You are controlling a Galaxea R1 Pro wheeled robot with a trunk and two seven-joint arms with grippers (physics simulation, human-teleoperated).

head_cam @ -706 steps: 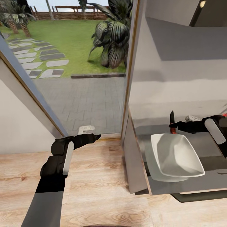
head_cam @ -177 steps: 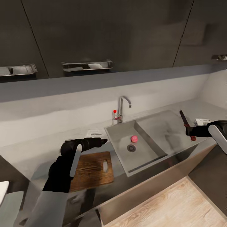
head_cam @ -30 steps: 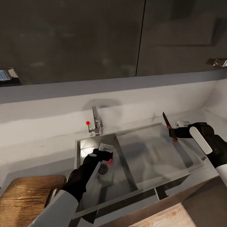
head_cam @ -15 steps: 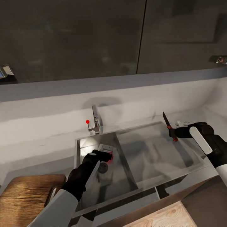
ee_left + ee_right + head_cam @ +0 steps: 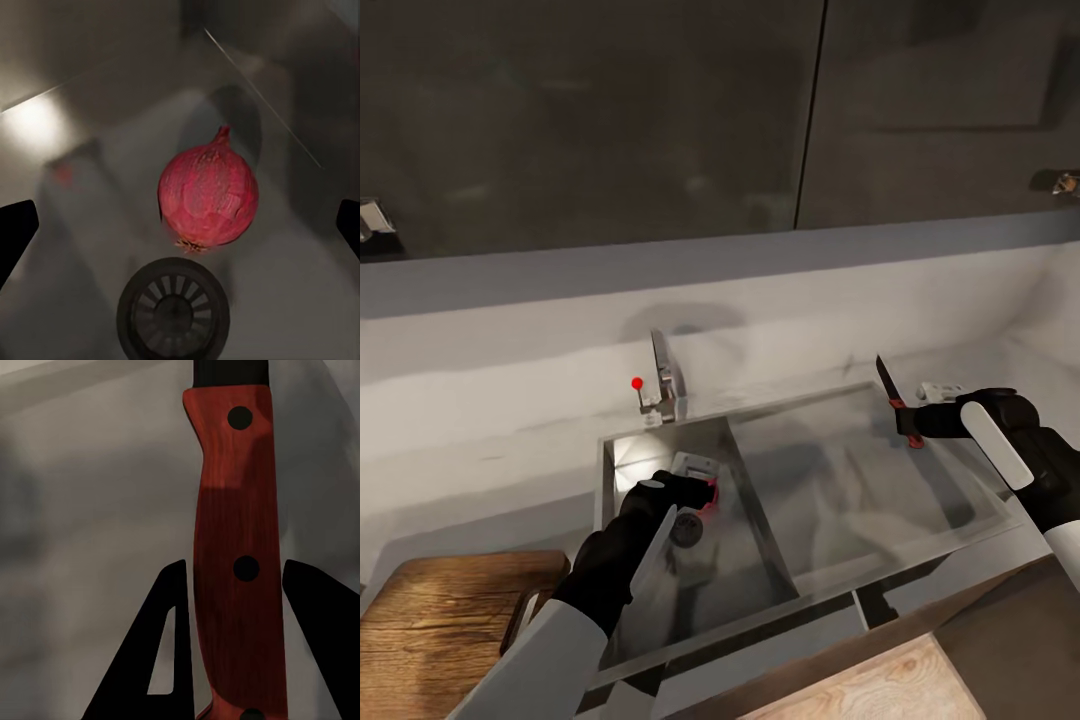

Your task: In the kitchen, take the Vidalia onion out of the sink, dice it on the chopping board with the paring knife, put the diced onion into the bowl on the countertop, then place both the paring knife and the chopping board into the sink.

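Left of the rectangular stainless steel sink (image 5: 622, 470), the dark brown wooden chopping board (image 5: 440, 630) lies on the grey countertop (image 5: 470, 500). Inside the sink, the black left gripper (image 5: 695, 492) hangs with fingers spread wide around the round red onion (image 5: 208, 196), gripping nothing; the onion sits just beside the round drain (image 5: 173, 311). Behind the sink stands the chrome faucet (image 5: 665, 380) with its red knob. Over the sink's right side, the right gripper (image 5: 916, 428) is clamped on the red-handled, dark-bladed paring knife (image 5: 236, 547), blade up.
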